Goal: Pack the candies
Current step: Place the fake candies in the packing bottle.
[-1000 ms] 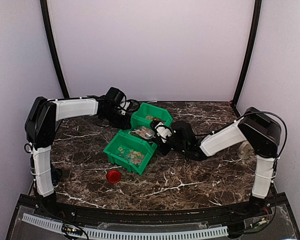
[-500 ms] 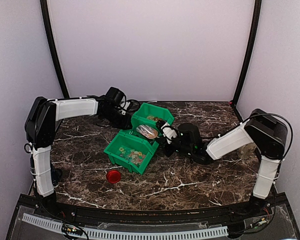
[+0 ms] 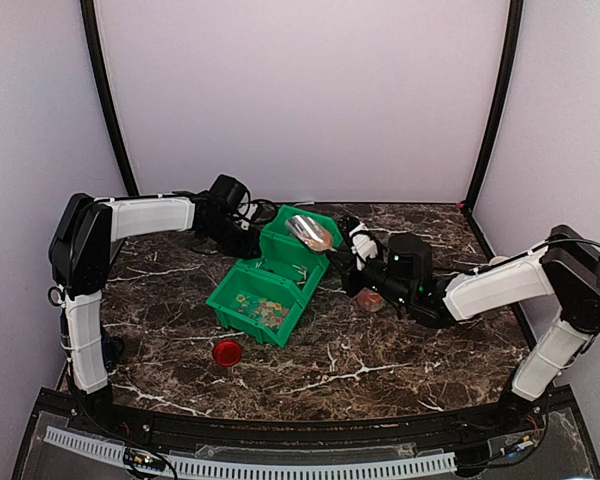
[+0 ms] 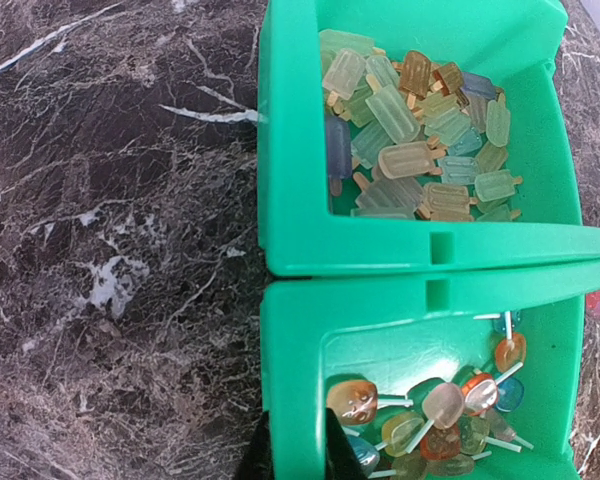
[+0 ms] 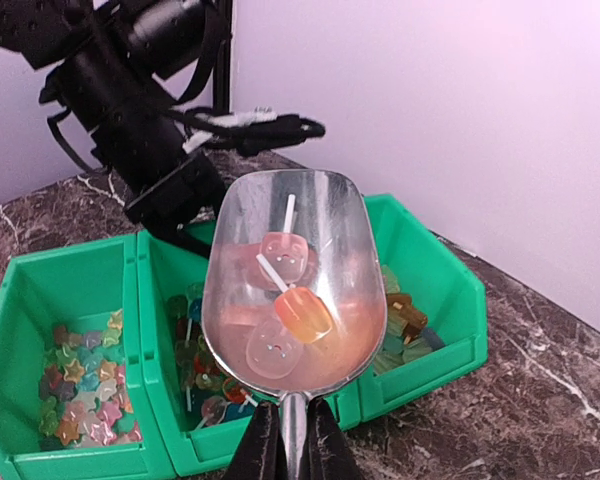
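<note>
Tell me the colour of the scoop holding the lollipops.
Clear, see-through; the scoop shows best in the right wrist view.

The right gripper (image 5: 285, 445) has carried the scoop (image 3: 308, 231) of candies (image 5: 285, 300) rightward and toward the back.

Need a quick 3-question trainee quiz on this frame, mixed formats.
1. True or false: the scoop is empty.
2. What does the left gripper pinch? A) nothing B) green bin wall C) scoop
3. Fill in: the right gripper holds the scoop by its ____.
Key: 1 false, it carries lollipops; 2 B; 3 handle.
</note>
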Controlling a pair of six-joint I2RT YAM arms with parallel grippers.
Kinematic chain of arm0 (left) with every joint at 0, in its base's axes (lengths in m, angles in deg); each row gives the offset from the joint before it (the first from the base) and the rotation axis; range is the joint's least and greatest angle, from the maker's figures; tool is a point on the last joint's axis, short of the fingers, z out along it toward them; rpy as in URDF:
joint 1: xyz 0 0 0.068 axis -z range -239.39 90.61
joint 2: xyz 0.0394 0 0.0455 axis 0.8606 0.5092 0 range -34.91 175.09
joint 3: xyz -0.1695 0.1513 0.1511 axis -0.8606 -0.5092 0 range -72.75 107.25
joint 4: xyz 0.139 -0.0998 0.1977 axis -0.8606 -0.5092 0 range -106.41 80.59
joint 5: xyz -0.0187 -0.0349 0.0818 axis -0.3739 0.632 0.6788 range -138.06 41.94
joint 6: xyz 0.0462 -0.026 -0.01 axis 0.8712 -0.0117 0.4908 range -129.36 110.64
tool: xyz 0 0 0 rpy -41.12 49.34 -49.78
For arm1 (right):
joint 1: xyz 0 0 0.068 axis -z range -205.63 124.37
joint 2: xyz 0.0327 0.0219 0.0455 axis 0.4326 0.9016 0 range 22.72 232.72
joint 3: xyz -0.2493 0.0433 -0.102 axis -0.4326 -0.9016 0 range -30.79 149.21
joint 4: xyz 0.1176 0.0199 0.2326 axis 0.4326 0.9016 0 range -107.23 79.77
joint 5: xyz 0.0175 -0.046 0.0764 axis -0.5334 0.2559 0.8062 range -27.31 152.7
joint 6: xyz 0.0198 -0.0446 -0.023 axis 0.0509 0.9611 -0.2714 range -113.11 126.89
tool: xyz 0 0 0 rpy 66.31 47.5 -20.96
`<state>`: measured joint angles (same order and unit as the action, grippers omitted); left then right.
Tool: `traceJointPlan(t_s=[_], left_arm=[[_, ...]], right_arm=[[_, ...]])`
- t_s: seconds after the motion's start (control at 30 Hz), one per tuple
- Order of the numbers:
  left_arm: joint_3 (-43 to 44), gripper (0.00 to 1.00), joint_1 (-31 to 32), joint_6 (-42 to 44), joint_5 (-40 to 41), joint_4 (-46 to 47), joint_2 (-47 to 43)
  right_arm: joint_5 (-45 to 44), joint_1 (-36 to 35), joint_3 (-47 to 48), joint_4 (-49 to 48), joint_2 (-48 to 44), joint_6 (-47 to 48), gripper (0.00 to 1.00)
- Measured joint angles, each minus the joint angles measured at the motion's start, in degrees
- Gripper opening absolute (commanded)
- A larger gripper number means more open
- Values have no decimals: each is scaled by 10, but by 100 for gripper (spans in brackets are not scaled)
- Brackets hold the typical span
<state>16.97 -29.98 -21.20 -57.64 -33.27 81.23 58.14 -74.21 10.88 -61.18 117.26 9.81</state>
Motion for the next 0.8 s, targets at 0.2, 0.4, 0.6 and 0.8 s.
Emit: traceJointPlan(t_s=[0.2,0.4,0.6,0.8], left_arm=[[-1,0,0,1,9,0,0],[-1,0,0,4,18,-1,0],[-1,0,0,7,21,-1,0],[-1,0,0,7,21,-1,0]], right_arm=[[-30,1,1,49,-69,5,0],[-73,7,8,186,-175,13,0],[-109,10,60,372,-254,8,0],[-143,10,84,521,-317,-13,0]])
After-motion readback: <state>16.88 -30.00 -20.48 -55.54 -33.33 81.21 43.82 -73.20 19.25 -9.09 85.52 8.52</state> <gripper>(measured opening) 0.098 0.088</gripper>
